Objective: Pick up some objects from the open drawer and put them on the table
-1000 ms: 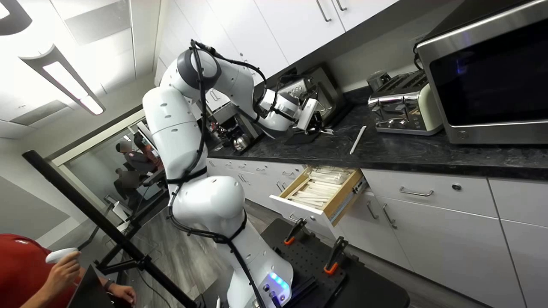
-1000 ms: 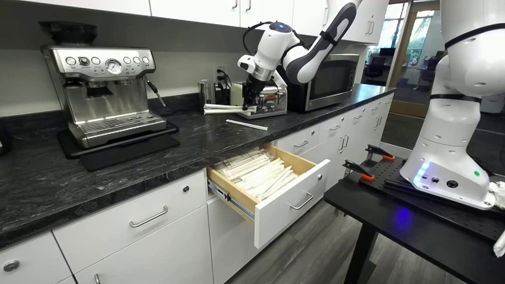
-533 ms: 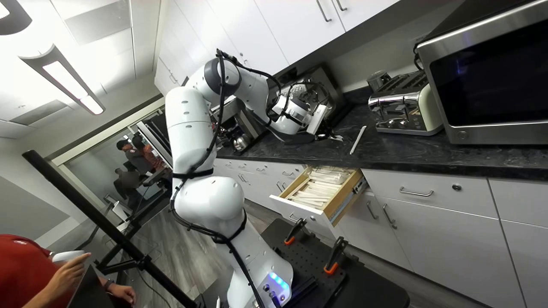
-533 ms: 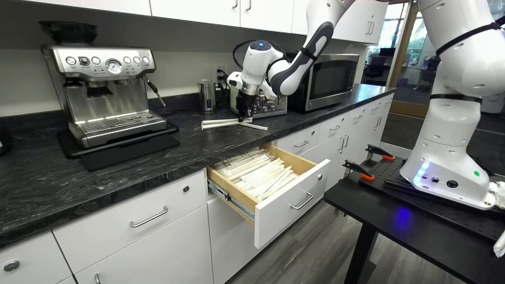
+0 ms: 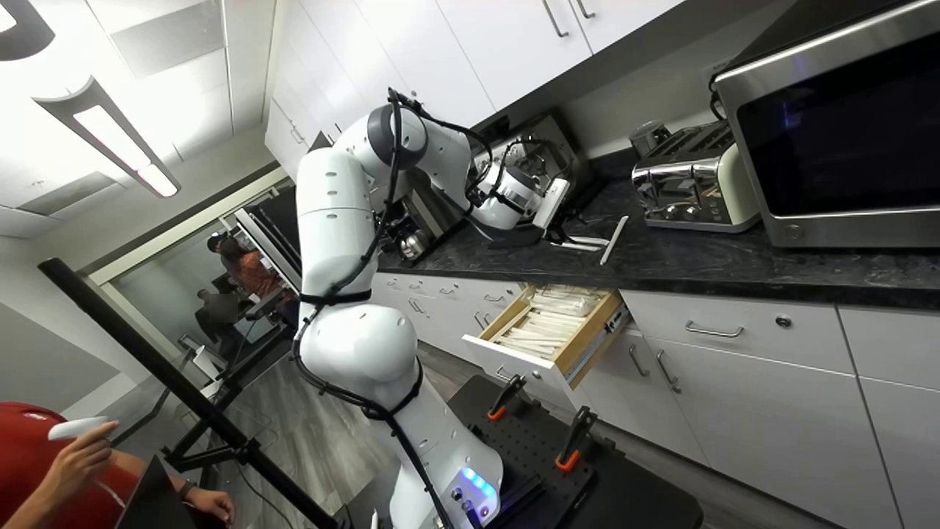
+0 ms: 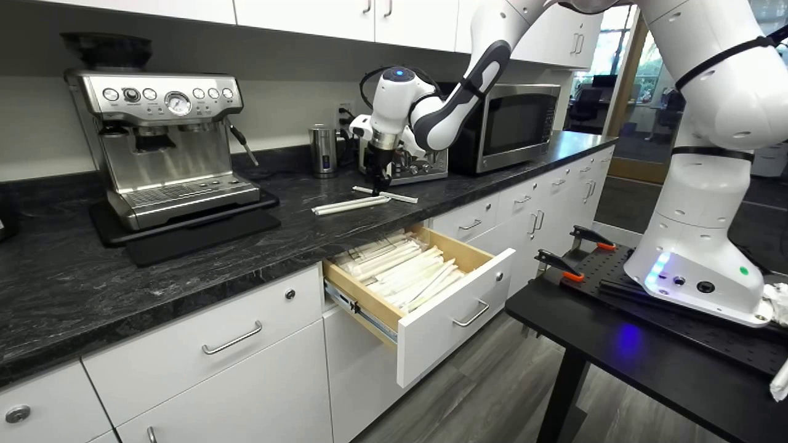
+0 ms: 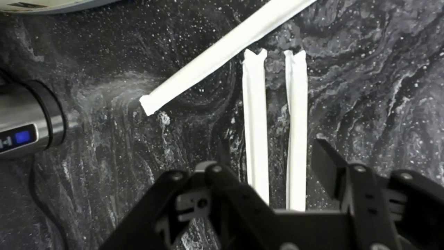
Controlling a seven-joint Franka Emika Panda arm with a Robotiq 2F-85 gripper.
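Two white paper-wrapped straws, a left one (image 7: 256,121) and a right one (image 7: 297,132), lie side by side on the dark countertop, the table (image 6: 289,231). My gripper (image 7: 272,147) stands open low above them, its fingers (image 7: 329,166) apart on either side and touching neither. Their lower ends are hidden behind the gripper in the wrist view. A third wrapped straw (image 6: 394,195) lies at an angle close by. Below the counter edge the open drawer (image 6: 446,332) holds many more wrapped straws (image 6: 403,271). In an exterior view my gripper (image 5: 564,236) is over the counter.
Behind the gripper stand a chrome toaster (image 5: 687,184) and a steel kettle (image 6: 323,151). A microwave (image 6: 520,120) is further along the counter, and an espresso machine (image 6: 169,147) stands at the opposite end. The drawer juts out below the counter, facing the robot's base.
My gripper has come down towards the countertop and opened. The two straws it held in the air now lie on the table. Drawer and third straw have stayed put.
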